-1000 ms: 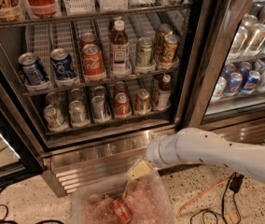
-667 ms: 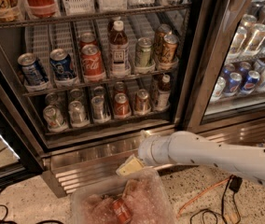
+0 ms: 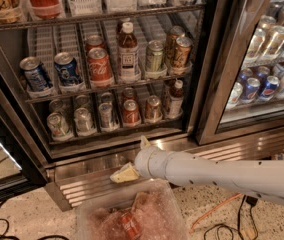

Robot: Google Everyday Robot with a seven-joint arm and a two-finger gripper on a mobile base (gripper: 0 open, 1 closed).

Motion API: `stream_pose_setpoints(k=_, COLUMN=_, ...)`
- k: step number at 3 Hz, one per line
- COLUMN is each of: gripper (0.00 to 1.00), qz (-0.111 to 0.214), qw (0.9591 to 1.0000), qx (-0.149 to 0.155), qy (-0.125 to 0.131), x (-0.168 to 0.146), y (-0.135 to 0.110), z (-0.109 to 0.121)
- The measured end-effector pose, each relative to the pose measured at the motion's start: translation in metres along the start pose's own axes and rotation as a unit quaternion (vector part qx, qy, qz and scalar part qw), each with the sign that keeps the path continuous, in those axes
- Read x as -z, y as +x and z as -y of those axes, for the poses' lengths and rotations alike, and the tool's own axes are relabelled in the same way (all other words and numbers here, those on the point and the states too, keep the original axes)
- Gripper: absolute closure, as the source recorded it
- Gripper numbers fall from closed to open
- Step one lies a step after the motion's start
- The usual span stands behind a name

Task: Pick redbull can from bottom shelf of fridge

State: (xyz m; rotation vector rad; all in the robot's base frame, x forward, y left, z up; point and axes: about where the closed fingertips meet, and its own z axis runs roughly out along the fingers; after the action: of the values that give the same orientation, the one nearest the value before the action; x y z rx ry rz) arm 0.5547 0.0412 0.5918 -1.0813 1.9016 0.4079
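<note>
The redbull can [image 3: 105,116] is slim, silver and blue. It stands on the fridge's bottom shelf [image 3: 113,134] in a row, between wider silver cans [image 3: 83,120] on its left and a red cola can [image 3: 130,112] on its right. A bottle [image 3: 174,99] ends the row at the right. My gripper [image 3: 134,159] is below the shelf, in front of the ribbed steel base [image 3: 82,185], below and a little right of the redbull can. Its cream fingers [image 3: 124,174] stand apart and hold nothing. The white arm [image 3: 222,174] reaches in from the right.
The rack above holds blue cans [image 3: 67,69], a red cola can [image 3: 100,66] and a bottle [image 3: 127,51]. A clear plastic bin [image 3: 99,209] with a red can [image 3: 130,225] sits on the floor below my gripper. A glass-door section with Pepsi cans [image 3: 252,87] is at right. Cables [image 3: 212,212] lie on the floor.
My arm has swung to the left along the fridge's base, bringing the gripper closer under the middle of the bottom shelf. The cans have not moved.
</note>
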Motion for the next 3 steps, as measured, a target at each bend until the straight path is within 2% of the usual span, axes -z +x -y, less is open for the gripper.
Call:
stream_pose_setpoints(k=1, gripper=0.0, qz=0.01, qw=0.9998, qx=0.012, qy=0.013, x=-0.0157, y=-0.0118, z=-0.0018)
stream_pose_setpoints(k=3, gripper=0.0, qz=0.015, qw=0.9996, qx=0.018, qy=0.016, x=-0.0255, y=-0.0167, z=-0.0028)
